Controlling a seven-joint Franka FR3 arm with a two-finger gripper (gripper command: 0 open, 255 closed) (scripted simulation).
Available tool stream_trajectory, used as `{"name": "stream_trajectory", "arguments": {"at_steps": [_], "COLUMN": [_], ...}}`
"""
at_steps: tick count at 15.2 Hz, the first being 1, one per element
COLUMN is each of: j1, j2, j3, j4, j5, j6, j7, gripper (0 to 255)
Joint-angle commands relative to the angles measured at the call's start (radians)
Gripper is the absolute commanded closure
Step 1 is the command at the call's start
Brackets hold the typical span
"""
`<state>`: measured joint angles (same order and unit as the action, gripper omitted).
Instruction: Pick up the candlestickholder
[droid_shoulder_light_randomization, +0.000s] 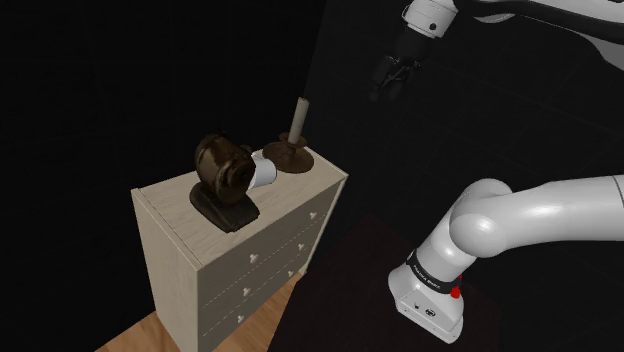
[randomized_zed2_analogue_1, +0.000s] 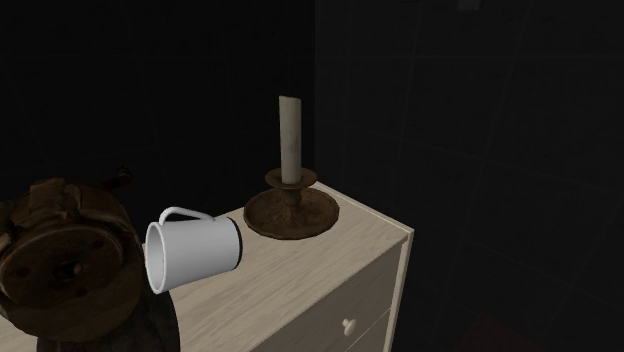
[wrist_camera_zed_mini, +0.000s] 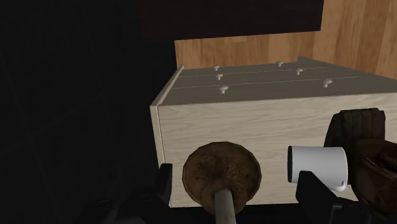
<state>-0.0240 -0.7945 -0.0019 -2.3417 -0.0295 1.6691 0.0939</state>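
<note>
The candle holder (randomized_zed2_analogue_1: 291, 211) is mottled dark brown, its candle (randomized_zed2_analogue_1: 290, 140) dull cream. The mug (randomized_zed2_analogue_1: 195, 250) is plain white. The dresser (droid_shoulder_light_randomization: 262, 262) is pale beige with white knobs (wrist_camera_zed_mini: 223, 90). The floor (wrist_camera_zed_mini: 254, 51), upper right of the wrist view, shows orange-brown wood grain.

The claw (droid_shoulder_light_randomization: 392, 78) hangs in open air above the chest of drawers (droid_shoulder_light_randomization: 290, 235), fingers spread wide, with nothing between it and the candlestick holder (droid_shoulder_light_randomization: 291, 156). An upright candle (droid_shoulder_light_randomization: 297, 115) rises from the holder's middle and blocks a straight drop onto the centre. The holder sits by the corner of the top toward the shoulder view's right, so two of its sides face free edges. On the other side a white mug (droid_shoulder_light_randomization: 263, 172) lies tipped over near the base, not touching it. A bulky dark brown object (droid_shoulder_light_randomization: 222, 175) crowds in behind the mug.
</note>
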Motion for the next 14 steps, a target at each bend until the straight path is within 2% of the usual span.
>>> {"name": "stream_trajectory", "arguments": {"at_steps": [1, 7, 14], "j1": [0.000, 0.002, 0.004], "j2": [0.000, 0.179, 0.413], "j3": [0.000, 0.001, 0.002], "j4": [0.000, 0.025, 0.119], "j5": [0.000, 0.003, 0.006], "j6": [0.000, 0.202, 0.396], "j7": [0.000, 0.007, 0.012], "gripper": [0, 0, 0]}}
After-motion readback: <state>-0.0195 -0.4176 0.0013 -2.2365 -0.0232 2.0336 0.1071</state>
